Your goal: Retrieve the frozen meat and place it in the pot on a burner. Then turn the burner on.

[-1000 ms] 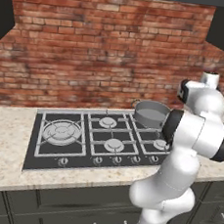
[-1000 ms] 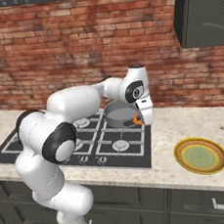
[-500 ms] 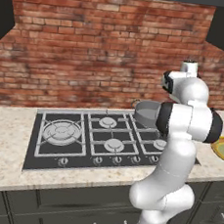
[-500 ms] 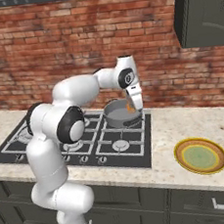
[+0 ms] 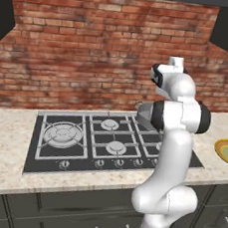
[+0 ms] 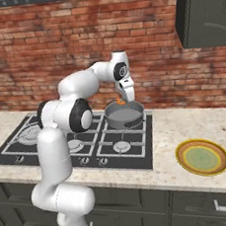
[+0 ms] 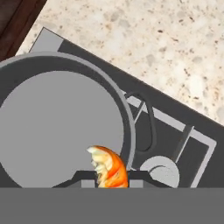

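Arm has swung in over the hob: gripper [image 6: 121, 101] now hangs above the pot [image 6: 124, 115] on the back-right burner, fingers narrow, clamped on the frozen meat [image 7: 109, 168]. Ready to drop. Yellow-green plate [image 6: 202, 157] sits well apart on the counter; nothing blocks the pot.

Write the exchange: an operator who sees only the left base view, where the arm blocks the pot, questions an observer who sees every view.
Operator: Is anything held?
Observer: Yes, the gripper is shut on the frozen meat, an orange-red chunk.
Operator: Where is it relative to the pot?
Observer: In the right base view it hangs above the pot, at its back rim.
Operator: Anything in the pot?
Observer: The hand view shows its bare grey floor; the meat sits over the inside edge.
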